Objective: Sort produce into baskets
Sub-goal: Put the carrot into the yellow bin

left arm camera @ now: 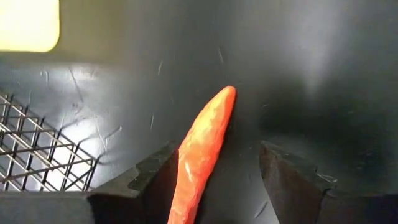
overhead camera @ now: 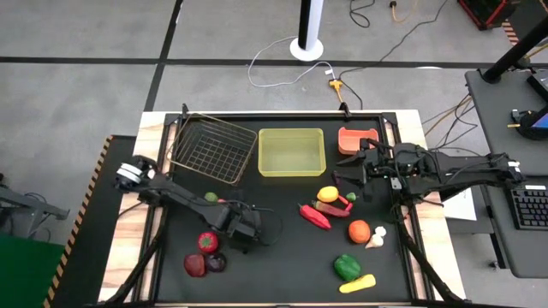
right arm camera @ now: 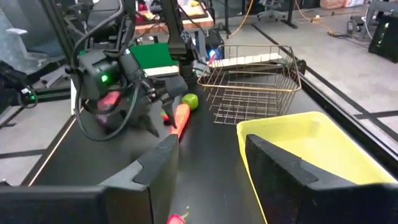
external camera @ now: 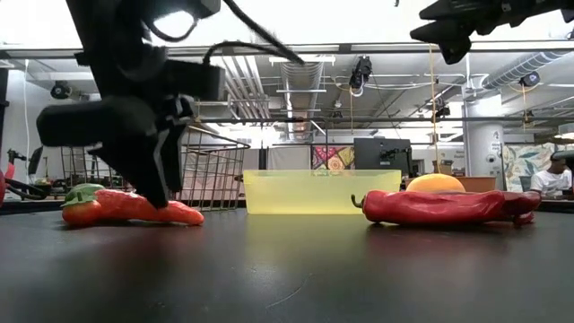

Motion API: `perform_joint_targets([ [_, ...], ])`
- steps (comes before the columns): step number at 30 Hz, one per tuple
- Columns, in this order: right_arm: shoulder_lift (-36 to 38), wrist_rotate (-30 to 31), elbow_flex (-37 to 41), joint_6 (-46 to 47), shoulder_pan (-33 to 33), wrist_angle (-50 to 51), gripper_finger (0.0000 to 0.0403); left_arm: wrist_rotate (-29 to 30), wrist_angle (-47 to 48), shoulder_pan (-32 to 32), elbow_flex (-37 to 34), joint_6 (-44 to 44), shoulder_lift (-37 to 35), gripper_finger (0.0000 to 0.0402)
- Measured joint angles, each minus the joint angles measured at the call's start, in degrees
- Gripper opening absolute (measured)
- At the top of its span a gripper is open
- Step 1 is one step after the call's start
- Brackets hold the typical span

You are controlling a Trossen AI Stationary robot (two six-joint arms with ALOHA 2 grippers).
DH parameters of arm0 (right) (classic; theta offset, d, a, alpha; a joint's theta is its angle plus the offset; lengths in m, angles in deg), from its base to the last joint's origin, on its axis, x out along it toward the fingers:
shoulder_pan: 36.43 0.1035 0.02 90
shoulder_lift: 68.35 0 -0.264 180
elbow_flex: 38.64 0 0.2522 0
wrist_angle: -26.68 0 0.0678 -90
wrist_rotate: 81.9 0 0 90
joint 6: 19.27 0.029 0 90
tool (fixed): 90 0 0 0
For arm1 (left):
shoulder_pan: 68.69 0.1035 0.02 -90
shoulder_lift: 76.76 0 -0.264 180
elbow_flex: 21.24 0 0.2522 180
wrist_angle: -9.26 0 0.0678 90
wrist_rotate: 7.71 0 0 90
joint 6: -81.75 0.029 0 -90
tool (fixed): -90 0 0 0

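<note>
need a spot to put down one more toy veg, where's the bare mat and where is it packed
Bare mat lies between the left gripper and the red chili, running toward the near edge. The yellow-green tray is also empty. Crowded: around the lemon, tomato and green pepper on the right, and the red pieces near the left arm.

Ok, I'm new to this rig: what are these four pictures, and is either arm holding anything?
Two dark robot arms work at a black table. One picture looks straight down, one looks level across the tabletop, and one comes from each wrist. In a row stand a wire basket, a yellow tray and a red bin. Toy produce lies loose: a chili, lemon, tomato, green pepper. The left gripper is down, fingers open either side of a carrot, not clamped. The right gripper hovers open and empty.
</note>
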Motion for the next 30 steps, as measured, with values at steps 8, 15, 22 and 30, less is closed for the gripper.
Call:
perform_joint_targets([
  [8, 0.00, -0.11, 0.00, -0.02, 0.00, 0.54, 0.0185, 0.04, 0.15, 0.93, 0.58, 0.18, 2.62, 0.0203],
  [15, 0.00, -0.19, 0.00, -0.04, 0.00, 1.63, 0.0185, 0.09, 0.29, 1.96, 0.68, -0.09, 3.11, 0.0203],
  [22, 0.00, -0.43, 0.00, -0.02, 0.00, 2.11, 0.0185, -0.09, 0.35, 1.96, 0.55, -0.03, 3.11, 0.0159],
  [30, 0.00, -0.43, 0.00, -0.02, 0.00, 2.09, 0.0185, -0.34, 0.35, 1.96, 0.55, 0.60, 3.11, 0.0058],
])
